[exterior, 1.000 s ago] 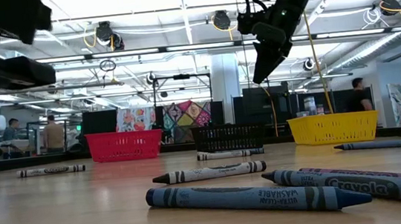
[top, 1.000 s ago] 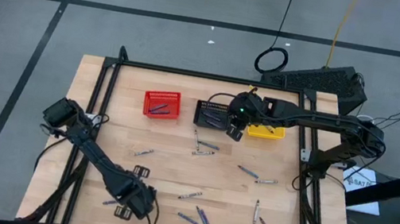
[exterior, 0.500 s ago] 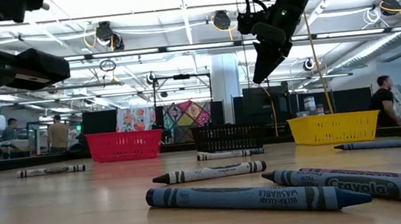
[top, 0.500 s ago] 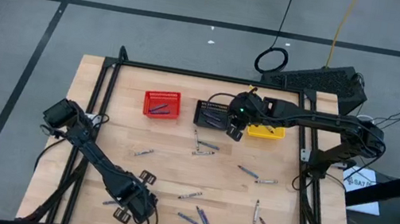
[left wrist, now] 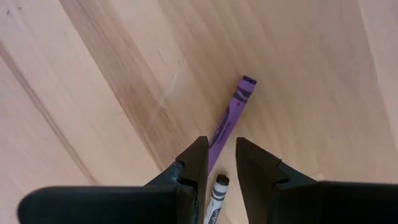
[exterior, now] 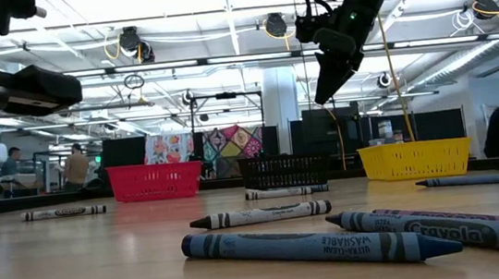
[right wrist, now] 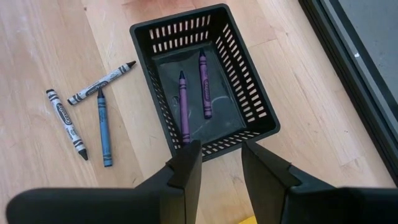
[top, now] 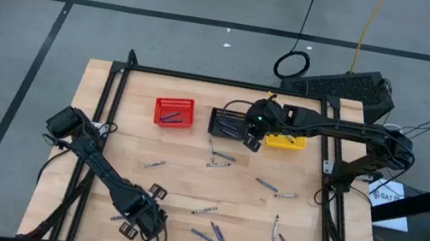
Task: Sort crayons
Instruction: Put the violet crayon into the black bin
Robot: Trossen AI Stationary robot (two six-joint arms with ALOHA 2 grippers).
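Blue, purple and grey crayons lie flat and scattered on the wooden table (top: 187,185). My left gripper (left wrist: 222,146) hangs open near the table's near left corner (top: 141,211), pointing straight down. Its fingers stand above a purple crayon (left wrist: 229,118) and the end of a grey crayon (left wrist: 216,198), clear of both. My right gripper (right wrist: 217,165) is open and empty in the air above the right rim of the black basket (right wrist: 205,81), as seen from above (top: 252,137). Two purple crayons (right wrist: 193,93) lie on that basket's floor.
A red basket (top: 174,112), the black basket (top: 226,123) and a yellow basket (top: 285,140) stand in a row at the far side. Two grey crayons (right wrist: 102,82) and a blue one (right wrist: 104,127) lie beside the black basket. More crayons (top: 214,233) lie near the front edge.
My left gripper has rolled a little about its downward-pointing axis while staying over the same spot. My right gripper and the crayons have kept still.
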